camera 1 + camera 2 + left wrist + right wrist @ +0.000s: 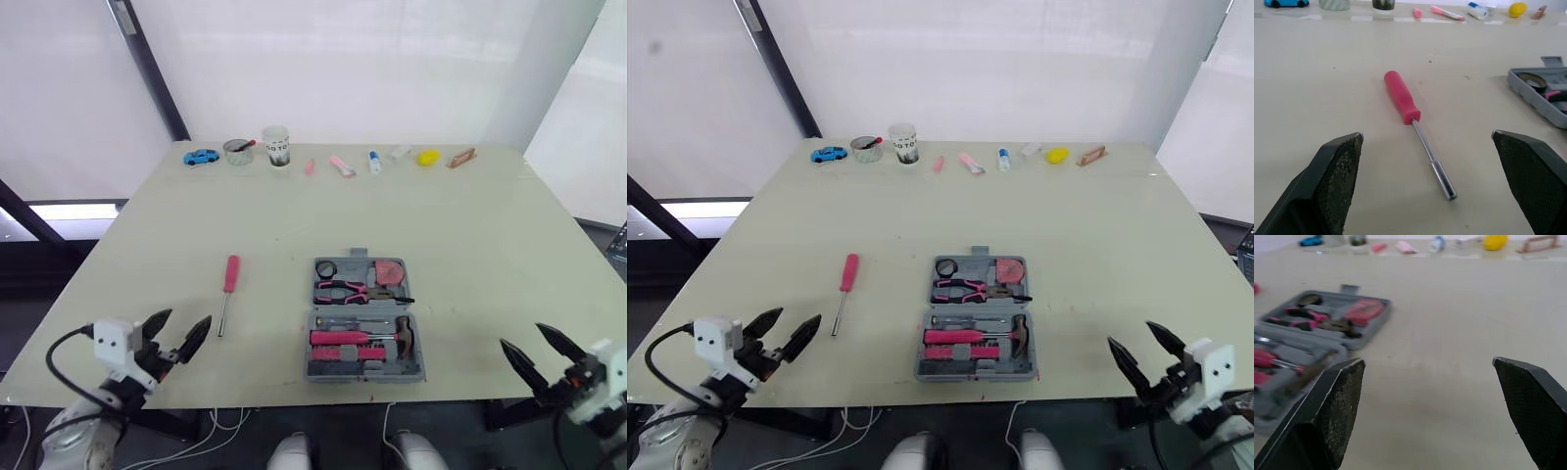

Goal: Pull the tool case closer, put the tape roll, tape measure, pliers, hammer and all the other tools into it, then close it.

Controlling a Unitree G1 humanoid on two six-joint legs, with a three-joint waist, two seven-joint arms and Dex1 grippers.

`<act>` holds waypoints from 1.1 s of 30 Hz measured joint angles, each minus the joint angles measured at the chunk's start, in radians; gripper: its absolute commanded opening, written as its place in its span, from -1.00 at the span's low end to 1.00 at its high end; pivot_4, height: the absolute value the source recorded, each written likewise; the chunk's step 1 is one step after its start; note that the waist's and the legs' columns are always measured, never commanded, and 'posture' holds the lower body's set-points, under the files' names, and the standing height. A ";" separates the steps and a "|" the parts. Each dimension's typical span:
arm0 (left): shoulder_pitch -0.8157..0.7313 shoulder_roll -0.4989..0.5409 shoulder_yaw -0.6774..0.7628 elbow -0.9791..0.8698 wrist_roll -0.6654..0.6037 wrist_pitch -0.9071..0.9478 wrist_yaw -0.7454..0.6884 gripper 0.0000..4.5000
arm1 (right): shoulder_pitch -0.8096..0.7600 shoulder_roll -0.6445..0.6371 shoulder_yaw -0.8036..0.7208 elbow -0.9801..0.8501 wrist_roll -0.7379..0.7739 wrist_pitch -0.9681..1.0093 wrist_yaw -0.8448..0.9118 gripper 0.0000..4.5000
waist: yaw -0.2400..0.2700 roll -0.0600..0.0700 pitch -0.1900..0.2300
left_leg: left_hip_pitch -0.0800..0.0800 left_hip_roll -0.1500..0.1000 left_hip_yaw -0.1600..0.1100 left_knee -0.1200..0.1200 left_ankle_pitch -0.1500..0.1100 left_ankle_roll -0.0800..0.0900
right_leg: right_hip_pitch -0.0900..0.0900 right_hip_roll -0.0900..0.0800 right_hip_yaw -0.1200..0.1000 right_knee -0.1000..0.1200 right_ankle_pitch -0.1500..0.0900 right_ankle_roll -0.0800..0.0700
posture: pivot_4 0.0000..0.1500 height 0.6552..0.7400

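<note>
Lying loose: a pink-handled screwdriver [229, 284] rests on the desk [470, 235], left of the tool case [364, 376] and well apart from it, its shaft pointing toward the robot.
Tool case: open flat near the desk's front edge, between the two arms; the pull closer looks done.
Contents: tape roll [325, 267], pliers [353, 290] and tape measure [390, 270] fill the far half; the hammer [397, 336] lies in the near half, each in its moulded slot.
Left end effector [188, 315]: fingers apart and empty, low at the front-left edge, with the screwdriver lying ahead between them, probably lined up for a pick.
Right end effector [520, 335]: fingers apart, holding nothing, right of the case, moving quickly.
Step in hand: probably fetching the screwdriver, then closing the lid.
Risk: the thin shaft lies flat, so the handle is the surer grip.
</note>
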 measured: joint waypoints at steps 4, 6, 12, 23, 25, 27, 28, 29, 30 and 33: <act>-0.058 -0.003 -0.023 -0.001 0.018 0.044 0.073 1.00 | -0.062 -0.063 0.068 -0.086 0.042 0.086 0.028 0.95 | 0.001 0.000 0.000 | 0.000 0.000 0.000 0.000 0.000 0.000 | 0.000 0.000 0.000 0.000 0.000 0.000 | 1.00 1.00; -0.102 -0.006 -0.035 0.001 0.040 0.071 0.127 1.00 | -0.113 -0.083 0.106 -0.121 0.046 0.108 0.039 0.95 | 0.002 -0.001 0.000 | 0.000 -0.001 -0.001 0.000 0.000 0.000 | 0.001 0.000 0.000 0.000 0.000 0.000 | 1.00 1.00; -0.199 -0.012 -0.044 0.046 0.105 0.114 0.247 1.00 | -0.205 -0.115 0.195 -0.171 0.035 0.122 0.083 0.95 | 0.002 -0.001 -0.001 | -0.001 -0.001 -0.002 0.000 0.000 0.000 | 0.001 0.001 -0.001 0.000 0.002 0.004 | 1.00 1.00; -0.348 -0.067 -0.150 0.146 0.200 0.218 0.373 1.00 | -0.324 -0.145 0.250 -0.143 0.000 0.102 0.160 0.95 | 0.003 -0.004 -0.001 | -0.001 -0.002 -0.003 0.001 0.000 0.000 | 0.001 0.001 -0.002 0.000 0.003 0.004 | 1.00 1.00; -0.377 -0.070 -0.174 0.171 0.215 0.252 0.387 1.00 | -0.331 -0.146 0.263 -0.140 -0.005 0.099 0.171 0.95 | 0.003 -0.004 -0.001 | -0.001 -0.002 -0.003 0.001 0.000 0.000 | 0.002 0.001 -0.002 0.000 0.003 0.004 | 1.00 1.00; -0.389 -0.070 -0.193 0.185 0.230 0.279 0.399 1.00 | -0.331 -0.149 0.264 -0.137 -0.008 0.096 0.184 0.95 | 0.003 -0.004 -0.001 | -0.001 -0.002 -0.003 0.001 0.000 0.000 | 0.002 0.001 -0.002 0.000 0.003 0.005 | 1.00 1.00; -0.395 -0.070 -0.201 0.195 0.239 0.289 0.402 1.00 | -0.331 -0.153 0.264 -0.134 -0.010 0.093 0.188 0.95 | 0.002 -0.004 -0.001 | -0.001 -0.002 -0.003 0.001 0.000 0.000 | 0.002 0.001 -0.002 0.000 0.003 0.004 | 1.00 1.00; -0.402 -0.069 -0.214 0.209 0.251 0.298 0.405 1.00 | -0.330 -0.160 0.262 -0.127 -0.011 0.086 0.197 0.95 | 0.002 -0.004 -0.001 | -0.001 -0.002 -0.003 0.001 0.000 0.000 | 0.002 0.001 -0.002 0.000 0.003 0.005 | 1.00 1.00; -0.412 -0.069 -0.226 0.222 0.266 0.303 0.408 1.00 | -0.325 -0.163 0.261 -0.121 -0.013 0.080 0.204 0.95 | 0.003 -0.004 -0.001 | -0.001 -0.002 -0.003 0.001 0.000 0.000 | 0.002 0.001 -0.002 0.000 0.003 0.005 | 1.00 1.00; -0.451 -0.065 -0.237 0.258 0.291 0.309 0.416 1.00 | -0.312 -0.163 0.262 -0.106 -0.022 0.061 0.214 0.95 | 0.005 -0.004 -0.001 | -0.001 -0.002 -0.004 0.001 0.000 0.000 | 0.002 0.001 -0.002 0.000 0.003 0.004 | 1.00 1.00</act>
